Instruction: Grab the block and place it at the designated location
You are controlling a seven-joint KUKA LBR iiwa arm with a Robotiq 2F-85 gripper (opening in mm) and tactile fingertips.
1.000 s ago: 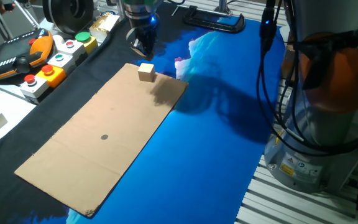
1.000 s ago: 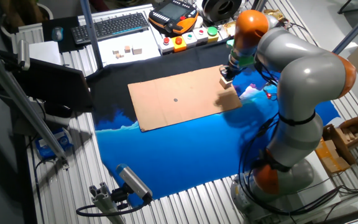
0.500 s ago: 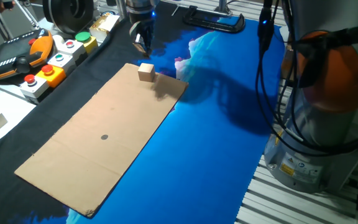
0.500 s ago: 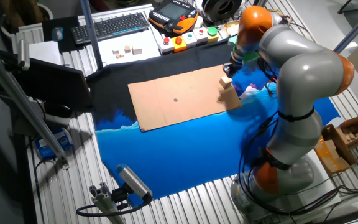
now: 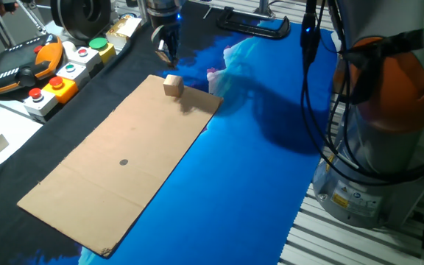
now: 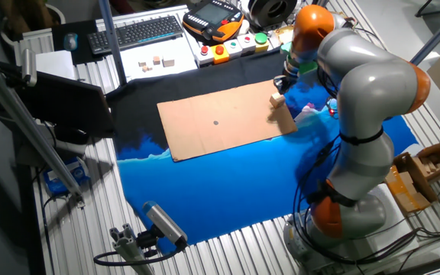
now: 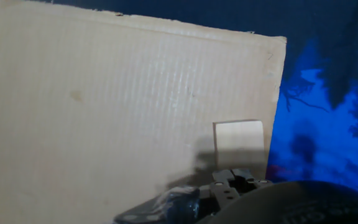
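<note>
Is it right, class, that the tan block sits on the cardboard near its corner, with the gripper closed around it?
Not quite. The block does sit on the cardboard near its corner, but the gripper is not around it: one fixed view shows it hanging above and behind the block, apart from it. The hand view also shows the block standing free.

The table (image 6: 228, 244) is ribbed aluminium, spread with a printed cloth, part blue and part black. A cardboard sheet (image 5: 101, 184) lies flat across the cloth. On the bare metal lie a keyboard (image 6: 140, 32), white paper (image 6: 159, 61) bearing small cubes, a pendant (image 5: 20, 66) and a button box (image 5: 50, 92)
</note>
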